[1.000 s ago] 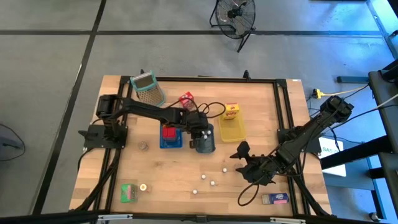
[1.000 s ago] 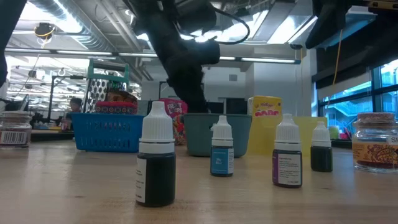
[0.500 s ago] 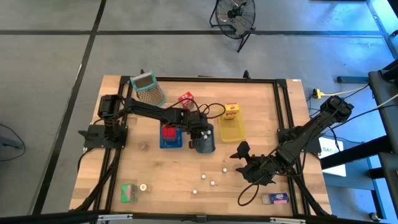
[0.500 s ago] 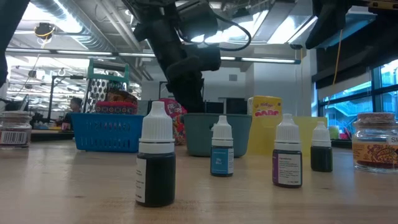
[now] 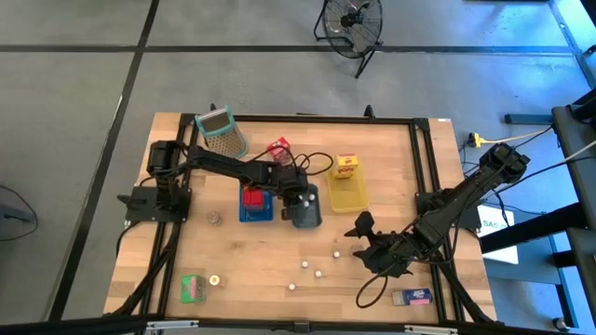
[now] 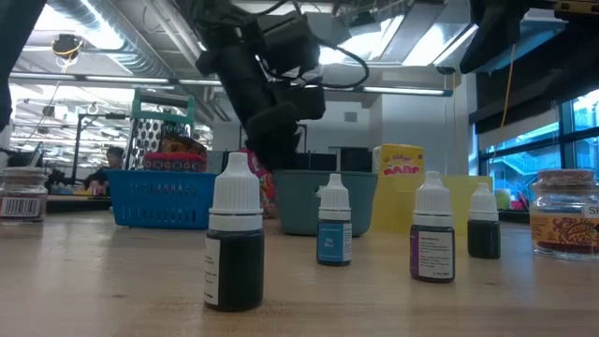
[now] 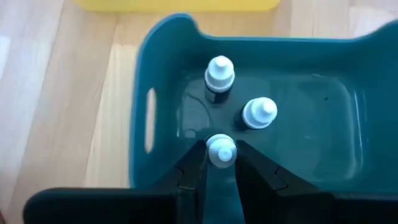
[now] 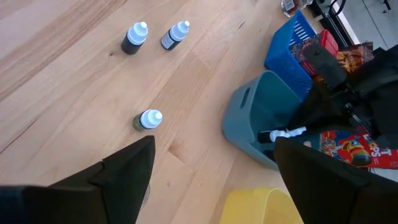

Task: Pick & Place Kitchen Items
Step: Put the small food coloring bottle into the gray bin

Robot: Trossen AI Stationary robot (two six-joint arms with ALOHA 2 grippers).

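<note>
Wooden table (image 5: 251, 261): pale planks under both dark arms, seen from straight above.
Left gripper (image 7: 221, 163): over the grey-blue bin (image 7: 149, 74) near the table's middle; its two fingers are pressed onto the white cap of a small dropper bottle (image 7: 221, 151), held at the bin's mouth.
Inside the grey-blue bin: two more white-capped bottles (image 7: 260, 113) stand on its floor, close to each other.
Right gripper (image 8: 208, 168): above the table's right front part, fingers spread wide apart with nothing between them.
Loose bottles (image 8: 148, 119): the right wrist view shows one standing alone on bare wood and two (image 8: 134, 37) farther off, near each other. From above they show as small white dots (image 5: 318, 274) in front of the bins.
Low view: four white-capped bottles stand in a loose row, the nearest (image 6: 234, 234) dark and large in the picture.
Blue basket (image 5: 244, 216): just left of the grey-blue bin, with a red tin (image 5: 253, 198) in it.
Yellow tray (image 5: 349, 195): just right of the grey-blue bin; a yellow carton (image 5: 347, 167) stands at its far end.
Green carton (image 5: 193, 288): at the table's left front corner.
Blue carton (image 5: 412, 298): at the right front edge.
Small jar (image 6: 563, 213): at the right edge of the low view, cork lid, patterned label.
Green-rimmed grater (image 5: 221, 133): at the far left of the table.
</note>
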